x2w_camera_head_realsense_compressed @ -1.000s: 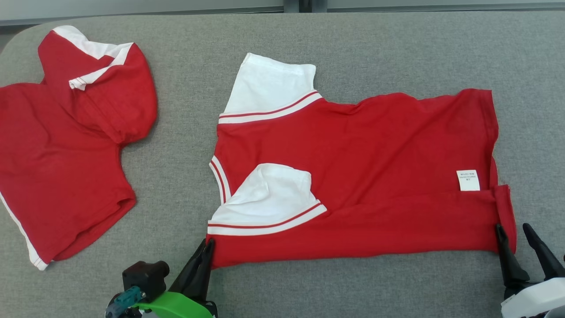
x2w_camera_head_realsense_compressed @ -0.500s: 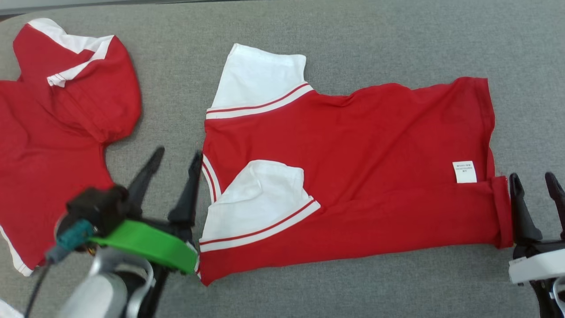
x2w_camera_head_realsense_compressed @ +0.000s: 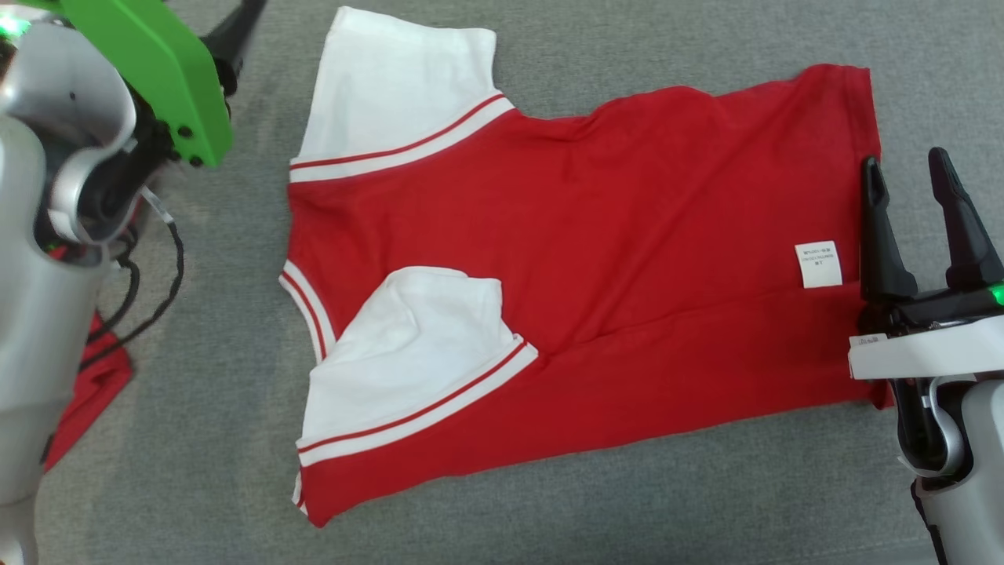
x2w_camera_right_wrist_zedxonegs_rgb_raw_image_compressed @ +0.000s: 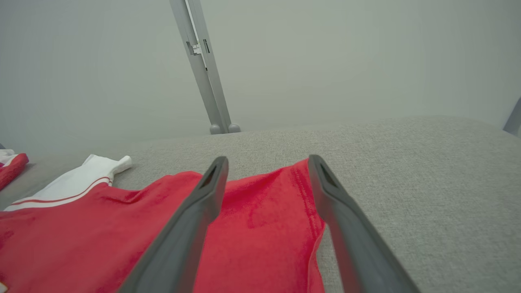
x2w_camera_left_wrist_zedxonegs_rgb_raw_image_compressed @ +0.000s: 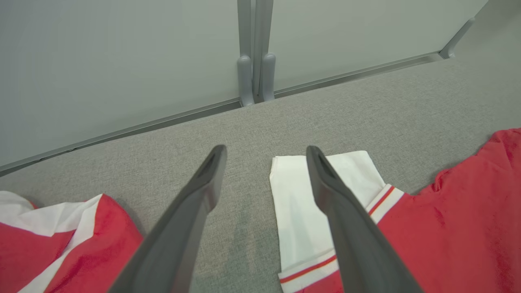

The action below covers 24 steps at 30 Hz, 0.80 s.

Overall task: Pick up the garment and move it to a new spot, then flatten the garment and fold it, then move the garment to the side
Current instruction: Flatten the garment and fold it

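Grey table (x2w_camera_head_realsense_compressed: 627, 510) bears the shirt (x2w_camera_head_realsense_compressed: 627, 235) flat, near side seemingly folded in, left gripper (x2w_camera_left_wrist_zedxonegs_rgb_raw_image_compressed: 266, 151) and right gripper (x2w_camera_head_realsense_compressed: 903, 161) spread and empty; more folding and moving aside remain

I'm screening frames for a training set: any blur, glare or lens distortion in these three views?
Head view: even light, sharp, only a soft shadow beside the garment; its label print is too small to read. Left wrist view: no glare, table weave crisp. Right wrist view: wall hazy, post leaning, garment pile sharp.
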Available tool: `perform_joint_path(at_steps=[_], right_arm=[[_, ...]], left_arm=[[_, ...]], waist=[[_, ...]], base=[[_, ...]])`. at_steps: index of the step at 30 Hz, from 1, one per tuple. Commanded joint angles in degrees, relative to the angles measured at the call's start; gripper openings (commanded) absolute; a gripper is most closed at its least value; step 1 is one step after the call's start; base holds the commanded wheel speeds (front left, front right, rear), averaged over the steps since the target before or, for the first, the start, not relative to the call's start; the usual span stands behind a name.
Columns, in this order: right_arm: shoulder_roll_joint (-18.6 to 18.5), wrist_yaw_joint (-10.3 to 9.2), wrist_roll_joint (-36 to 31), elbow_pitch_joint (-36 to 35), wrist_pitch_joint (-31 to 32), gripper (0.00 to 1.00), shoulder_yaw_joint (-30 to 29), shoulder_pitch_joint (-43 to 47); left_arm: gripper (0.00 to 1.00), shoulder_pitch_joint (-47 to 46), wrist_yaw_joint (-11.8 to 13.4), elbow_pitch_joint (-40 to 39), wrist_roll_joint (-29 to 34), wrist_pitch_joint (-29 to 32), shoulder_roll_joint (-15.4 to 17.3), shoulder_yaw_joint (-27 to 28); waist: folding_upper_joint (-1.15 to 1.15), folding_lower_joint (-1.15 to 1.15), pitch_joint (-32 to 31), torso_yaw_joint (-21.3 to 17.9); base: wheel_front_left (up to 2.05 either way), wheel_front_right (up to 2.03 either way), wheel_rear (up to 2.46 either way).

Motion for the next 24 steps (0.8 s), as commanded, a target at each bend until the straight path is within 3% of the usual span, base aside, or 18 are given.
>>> perform_joint_path(at_steps=[1,9,24], right_arm=[[0.48,-0.08,0.56,-0.19,-0.14,1.0,0.3,-1.01],[2.91,-0.08,0.99,0.71,-0.15,1.0,1.13,-3.21],[5.33,-0.08,1.32,1.29,-0.15,1.0,0.96,-3.61]], left_arm=[[1.0,-1.97,-0.44,1.9,0.41,1.08,0.61,-0.35],[1.0,-8.15,-2.1,12.34,1.51,4.57,2.23,-1.69],[1.0,-9.34,-4.13,16.27,0.98,5.58,3.88,-2.86]], waist=[[0.0,0.0,3.65,-3.96],[0.0,0.0,6.61,-8.12],[0.0,0.0,8.75,-10.2]], base=[[0.0,0.0,0.0],[0.0,0.0,0.0],[0.0,0.0,0.0]])
